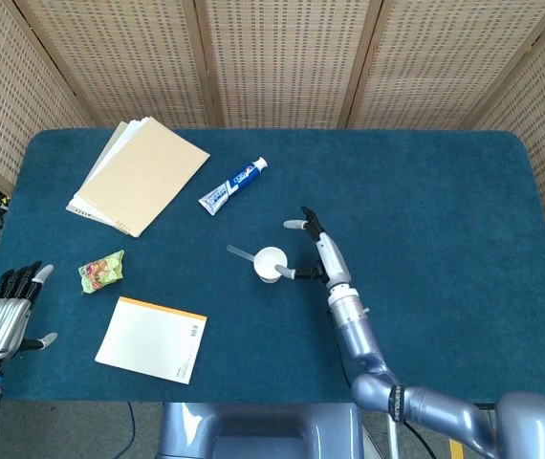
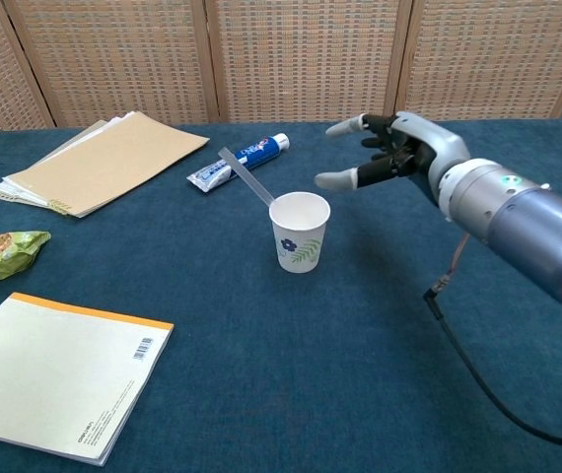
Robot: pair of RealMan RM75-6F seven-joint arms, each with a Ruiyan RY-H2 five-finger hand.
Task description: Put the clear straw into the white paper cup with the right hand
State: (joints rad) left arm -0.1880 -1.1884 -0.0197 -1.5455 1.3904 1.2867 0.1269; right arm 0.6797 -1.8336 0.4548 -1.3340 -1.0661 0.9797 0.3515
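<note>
Two hands show in head view. Right hand sits just right of frame centre, fingers spread and released, holding nothing, just beside the white paper cup but apart from it. Clear straw stands in the cup, leaning out over the rim toward the left. Left hand is at lower left edge, off the table, fingers loosely apart w/ nothing in them. Toothpaste tube lies above-left of cup; stack of papers at upper left; snack packet at left; notepad at lower left.

Chest view: right hand hovers right of centre, above and right of the cup, fingers open and extended toward it, no contact. Straw rests w/ lower end inside cup, upper end tilted up-left. Cup upright, leaf print on its side. Toothpaste tube behind the straw; papers upper left; packet at left edge; notepad lower left. Left hand isn't seen here.
</note>
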